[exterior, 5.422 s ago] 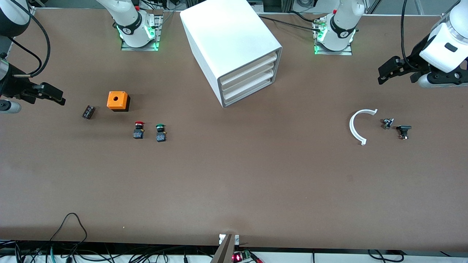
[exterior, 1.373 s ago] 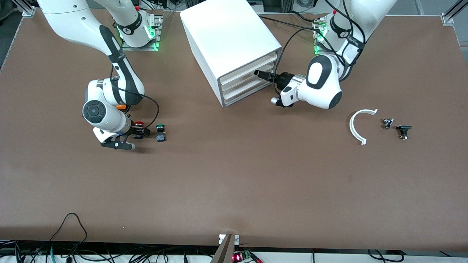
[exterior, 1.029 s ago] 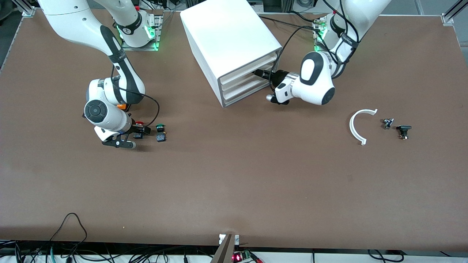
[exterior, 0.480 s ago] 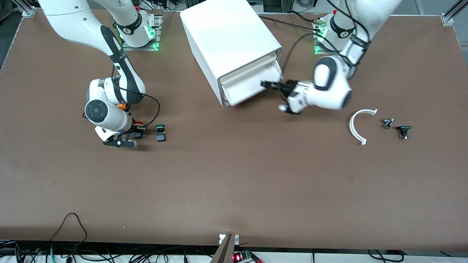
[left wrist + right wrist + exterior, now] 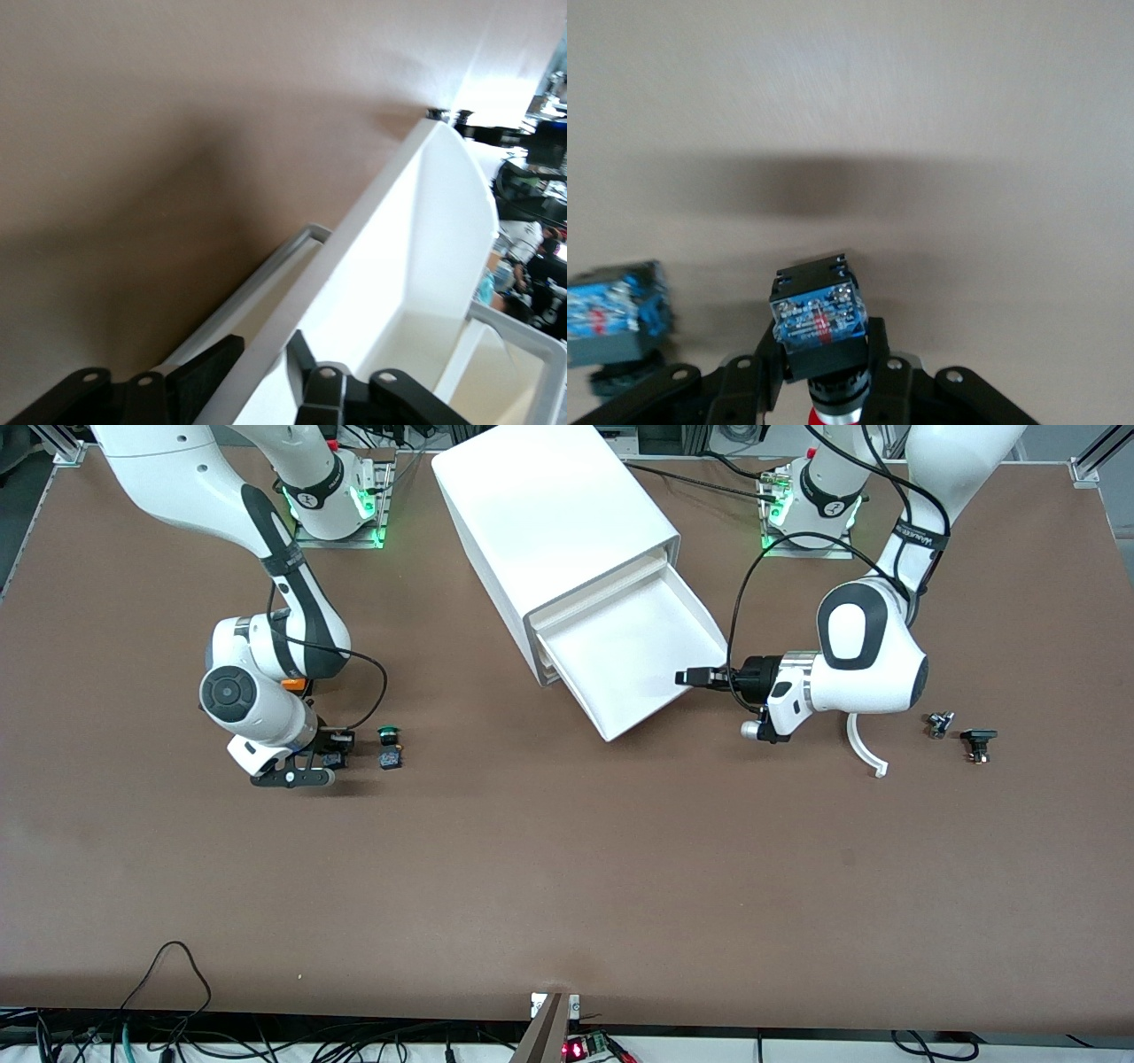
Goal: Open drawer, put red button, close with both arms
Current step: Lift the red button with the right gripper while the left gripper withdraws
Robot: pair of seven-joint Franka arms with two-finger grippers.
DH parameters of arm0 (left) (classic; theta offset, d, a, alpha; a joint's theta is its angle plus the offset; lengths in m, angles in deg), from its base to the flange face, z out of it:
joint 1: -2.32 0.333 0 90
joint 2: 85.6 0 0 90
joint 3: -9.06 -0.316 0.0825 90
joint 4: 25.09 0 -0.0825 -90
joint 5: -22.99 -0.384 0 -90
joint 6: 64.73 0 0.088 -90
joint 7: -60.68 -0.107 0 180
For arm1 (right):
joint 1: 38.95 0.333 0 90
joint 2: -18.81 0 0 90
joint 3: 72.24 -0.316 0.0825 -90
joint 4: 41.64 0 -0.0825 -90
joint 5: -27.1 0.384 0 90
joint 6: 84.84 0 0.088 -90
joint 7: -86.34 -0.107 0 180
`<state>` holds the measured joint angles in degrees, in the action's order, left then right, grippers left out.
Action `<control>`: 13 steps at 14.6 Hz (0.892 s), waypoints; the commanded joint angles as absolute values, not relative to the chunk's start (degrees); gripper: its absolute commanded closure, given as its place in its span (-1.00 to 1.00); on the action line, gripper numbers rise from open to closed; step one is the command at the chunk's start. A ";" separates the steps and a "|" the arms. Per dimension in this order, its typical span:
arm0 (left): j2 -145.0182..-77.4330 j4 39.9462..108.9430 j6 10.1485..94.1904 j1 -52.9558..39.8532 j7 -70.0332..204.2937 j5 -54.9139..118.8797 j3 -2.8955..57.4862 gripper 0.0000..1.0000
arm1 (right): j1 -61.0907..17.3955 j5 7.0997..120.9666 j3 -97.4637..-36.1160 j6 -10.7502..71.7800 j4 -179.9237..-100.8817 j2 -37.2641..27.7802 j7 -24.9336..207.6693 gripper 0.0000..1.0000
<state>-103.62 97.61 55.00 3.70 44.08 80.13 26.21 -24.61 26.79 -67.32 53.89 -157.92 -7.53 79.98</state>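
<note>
The white cabinet (image 5: 549,514) stands at the back middle of the table. Its middle drawer (image 5: 633,646) is pulled far out and is empty. My left gripper (image 5: 697,677) is shut on the drawer's front wall; in the left wrist view (image 5: 257,367) one finger is on each side of the wall (image 5: 390,257). My right gripper (image 5: 337,746) is low over the table toward the right arm's end. In the right wrist view (image 5: 822,359) it is shut on the black-blue body of the red button (image 5: 819,319). The red cap barely shows.
The green-capped button (image 5: 388,746) lies close beside my right gripper; its body also shows in the right wrist view (image 5: 616,323). An orange box (image 5: 297,684) peeks out under the right arm. A white curved piece (image 5: 864,748) and small black parts (image 5: 977,742) lie near the left arm.
My left gripper reached the middle drawer's front and pulled it far out toward the front camera; the cabinet turned slightly. My right gripper came down onto the red button and stays there.
</note>
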 commanded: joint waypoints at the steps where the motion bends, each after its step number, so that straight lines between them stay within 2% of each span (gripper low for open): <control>1: -102.57 96.81 56.82 3.73 46.44 78.19 25.32 -1.00 | -24.80 26.75 -67.76 48.16 -152.67 -5.89 82.38 0.48; 6: -100.11 94.89 57.09 5.48 45.74 77.14 24.01 -1.00 | -24.80 27.01 -68.80 41.29 -144.31 -4.04 86.58 0.48; 9: -96.34 92.61 61.38 6.10 45.83 69.86 22.42 -1.00 | -24.88 27.19 -72.05 41.02 -140.01 -3.08 88.88 0.48; 13: -93.26 90.40 62.63 7.24 45.82 64.83 18.74 -1.00 | -24.62 27.45 -78.20 37.25 -131.75 -3.51 93.45 0.48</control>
